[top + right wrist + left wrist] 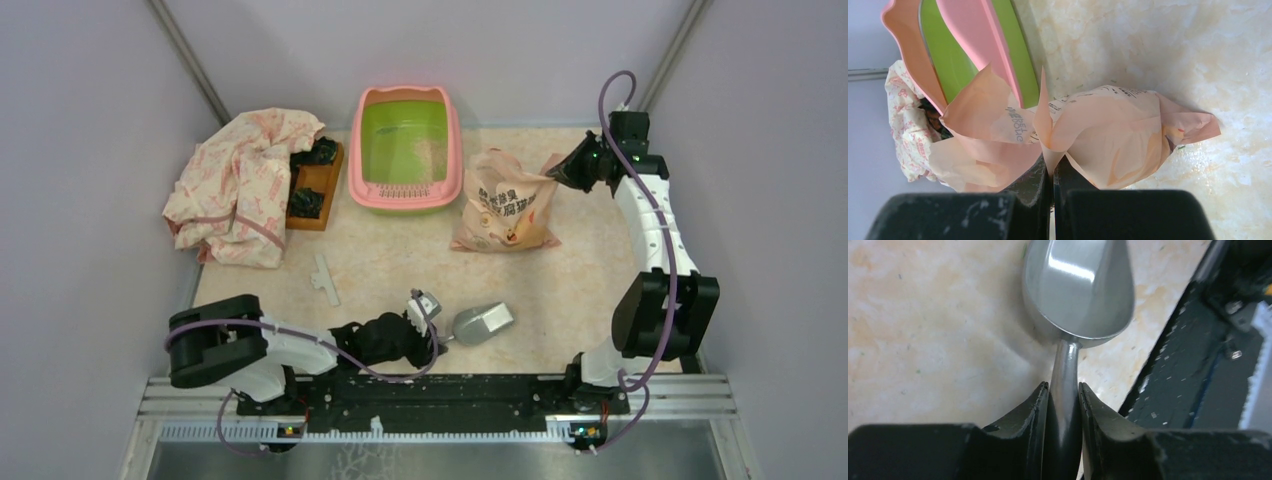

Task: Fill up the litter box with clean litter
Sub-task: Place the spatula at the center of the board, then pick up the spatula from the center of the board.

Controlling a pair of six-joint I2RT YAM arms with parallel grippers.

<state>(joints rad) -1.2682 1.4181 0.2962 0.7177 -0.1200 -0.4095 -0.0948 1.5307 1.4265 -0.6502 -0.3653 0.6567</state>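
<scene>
1. Top external view: my left gripper (pixel 432 325) sits low at 6 o'clock on the pale marbled table (pixel 400 262), close to my bases.
2. Its jaws are slightly open around the thin handle of the silver metal scoop (pixel 484 322). The bowl lies on the table and points toward 3 o'clock from the gripper.
3. In the left wrist view, the handle runs straight between the two dark fingers (pixel 1038 410) of the left gripper (pixel 1064 390), which stand on both sides of it without gripping it yet. The silver metal scoop (pixel 1078 290) shows its shiny bowl just ahead.
4. The rectangular plastic litter box with a pink rim and lime-green inside (pixel 404 197) stands at 12 o'clock, against the back wall.
5. A small pale patch of tan granules (pixel 428 150) lies on its green floor toward the 3 o'clock side.
6. The peach-pink bag with bold lettering (pixel 505 205) stands upright at 1 o'clock, just beside the litter box's 3 o'clock wall. I cannot tell whether they touch.
7. My right gripper (pixel 560 172) reaches to the bag's far corner at 2 o'clock.
8. In the right wrist view, the right gripper (pixel 1052 167) is closed tight, pinching a crumpled fold of the peach-pink bag (pixel 1108 140), with the litter box (pixel 973 40) beyond it.
9. At 10 o'clock lie a crumpled cream cloth with a pink print (pixel 245 185) and a brown wooden tray (pixel 318 185) holding dark things.
10. A small white plastic strip (pixel 325 278) lies near the middle of the table.
</scene>
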